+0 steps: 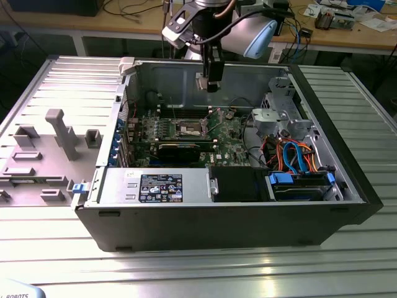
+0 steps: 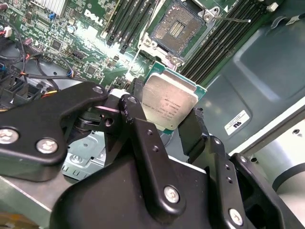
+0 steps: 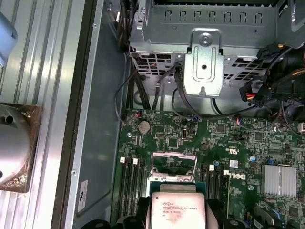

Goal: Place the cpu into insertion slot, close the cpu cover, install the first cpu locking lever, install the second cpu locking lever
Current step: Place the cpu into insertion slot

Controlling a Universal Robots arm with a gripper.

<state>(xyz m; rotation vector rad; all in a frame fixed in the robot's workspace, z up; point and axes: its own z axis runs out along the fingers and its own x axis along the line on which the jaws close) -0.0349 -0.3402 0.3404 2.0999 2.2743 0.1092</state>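
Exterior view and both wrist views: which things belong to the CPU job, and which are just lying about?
Job: gripper holding the cpu; insertion slot; cpu cover.
Just there: memory slots; metal drive cage; power supply; grey moulded tray.

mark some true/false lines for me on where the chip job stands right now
1. The pincer holds the chip by its edges. True.
2. The chip already sits in the socket. False: the socket is empty and the chip hangs above the board.
3. The cover is shut over the socket. False: it stands raised, and the socket's contacts lie bare.
4. The computer case lies on its side with its inside open to view. True.
5. Blue and orange cables sit toward the exterior view's left of the case. False: they are toward the exterior view's right.
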